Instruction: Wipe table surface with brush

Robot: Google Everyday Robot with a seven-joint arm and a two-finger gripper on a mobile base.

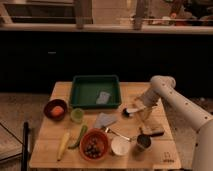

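Note:
The brush [127, 112], with a dark round head and a whitish spot, lies low over the right middle of the light-wood table surface [60, 92]. Its short handle points right, toward my gripper [139, 107]. The gripper reaches down from the white arm [172, 97], which comes in from the right. It sits right at the handle end of the brush, just above the tabletop. The contact between them is hidden by the wrist.
A green tray [80, 95] stands at the back centre. A tan block [149, 125], a dark cup [143, 142], a white bowl [120, 146] and a spoon [117, 134] are near the gripper. Two red bowls [94, 145] [55, 109], a green cup [77, 115] and vegetables [64, 144] are to the left.

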